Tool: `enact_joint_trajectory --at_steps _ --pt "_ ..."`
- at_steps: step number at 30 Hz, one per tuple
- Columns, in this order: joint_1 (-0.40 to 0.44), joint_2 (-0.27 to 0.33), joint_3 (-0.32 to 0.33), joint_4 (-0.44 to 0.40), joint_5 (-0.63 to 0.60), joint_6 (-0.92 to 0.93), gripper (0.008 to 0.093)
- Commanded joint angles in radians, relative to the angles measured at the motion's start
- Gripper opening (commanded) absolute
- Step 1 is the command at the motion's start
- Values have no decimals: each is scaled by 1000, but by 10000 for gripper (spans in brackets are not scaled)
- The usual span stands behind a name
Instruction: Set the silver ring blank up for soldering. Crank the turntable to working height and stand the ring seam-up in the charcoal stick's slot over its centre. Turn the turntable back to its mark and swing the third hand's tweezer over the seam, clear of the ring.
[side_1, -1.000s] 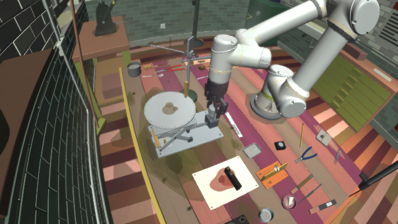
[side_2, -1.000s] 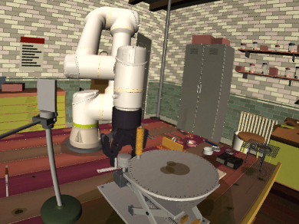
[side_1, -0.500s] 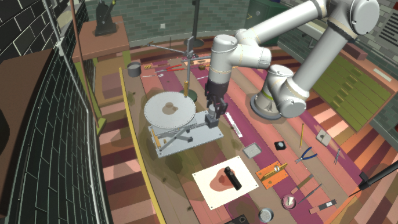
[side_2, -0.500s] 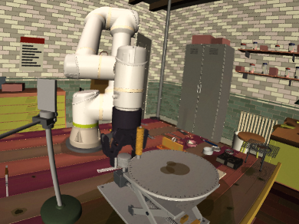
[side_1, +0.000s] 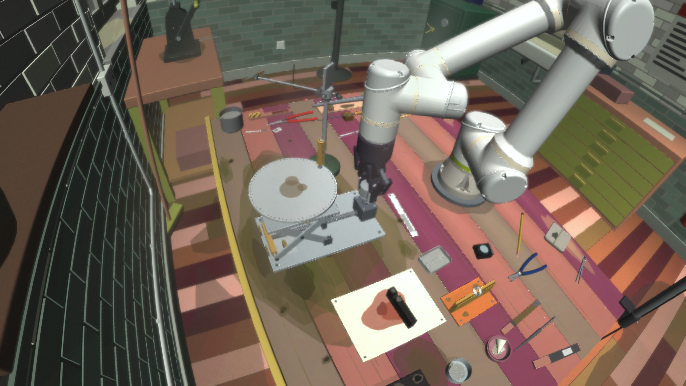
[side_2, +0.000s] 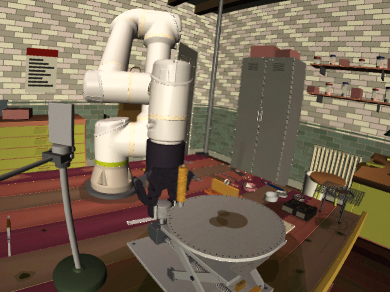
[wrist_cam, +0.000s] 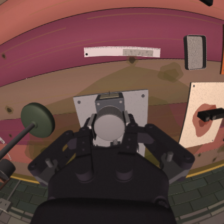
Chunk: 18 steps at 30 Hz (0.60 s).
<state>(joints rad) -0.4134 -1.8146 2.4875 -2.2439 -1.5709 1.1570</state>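
The knurled crank knob (wrist_cam: 109, 125) sits at the right end of the turntable's scissor-lift base (side_1: 325, 235), beside the round grey turntable plate (side_1: 292, 189). The knob is gripped by my gripper (wrist_cam: 109, 127), which has closed around it. The black charcoal stick (side_1: 401, 307) lies on a white sheet (side_1: 388, 312) nearer the bench front, apart from the turntable. The third hand (side_1: 325, 100) stands behind the turntable on a green foot (wrist_cam: 37, 119), its arm reaching left. The silver ring lies on the orange plate (side_1: 468, 300), to the right of the sheet.
The robot's base (side_1: 457, 180) stands right of the turntable. A steel ruler (side_1: 403, 214) lies beside my gripper. A small grey tray (side_1: 434, 260), blue pliers (side_1: 526, 268), a pencil (side_1: 520, 233) and several small tools are spread over the right of the bench. A yellow strip (side_1: 235, 240) edges the bench's left side.
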Motion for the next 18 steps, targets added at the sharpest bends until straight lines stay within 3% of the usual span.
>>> enact_joint_trajectory --at_steps 1,18 --pt "0 0 0 -1 0 0 400" --pt "0 0 0 -1 0 0 80"
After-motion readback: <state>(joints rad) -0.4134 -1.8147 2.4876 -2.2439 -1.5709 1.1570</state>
